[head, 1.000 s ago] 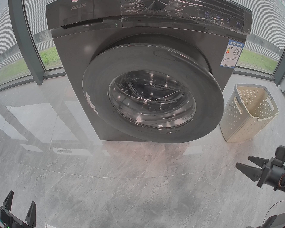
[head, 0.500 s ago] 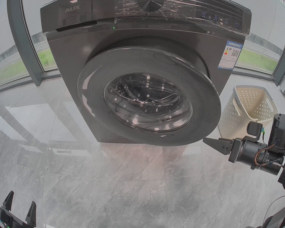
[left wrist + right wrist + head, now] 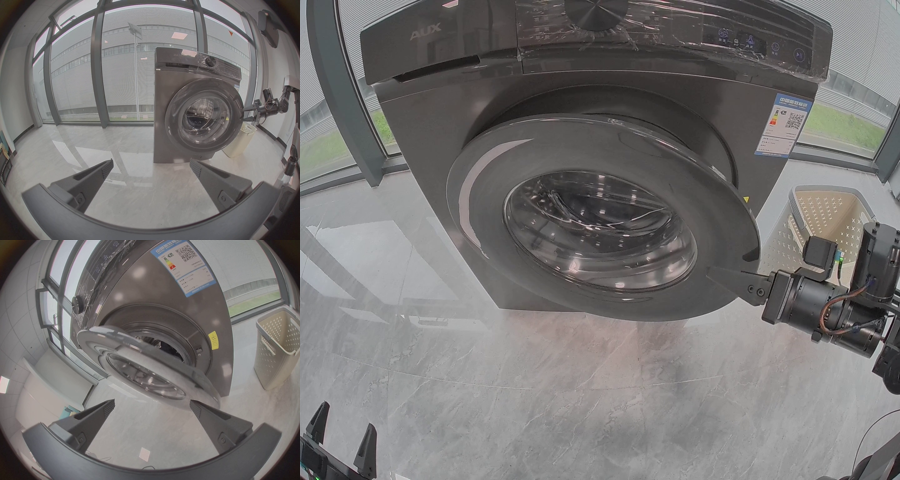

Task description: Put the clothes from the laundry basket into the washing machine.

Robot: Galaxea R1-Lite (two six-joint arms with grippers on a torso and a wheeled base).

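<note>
The washing machine (image 3: 594,94) has its round door (image 3: 487,206) ajar. The right tool (image 3: 151,403), fingers spread wide and empty, sits at the door's right rim (whether it touches cannot be told). The left tool (image 3: 347,416), likewise spread and empty, is low, well apart from the machine. The laundry basket (image 3: 831,215) stands on the floor (image 3: 550,387) just beside the machine's right.

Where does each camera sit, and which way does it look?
Head view: on the robot's head, looking forward and down at the washing machine; right end effector at the door's edge, left end effector low in the corner.
Left wrist view: on the left arm, low, facing the machine from farther back; own end effector in front.
Right wrist view: on the right arm, facing the ajar door; own end effector in front.
Shared: all three show the laundry basket.
</note>
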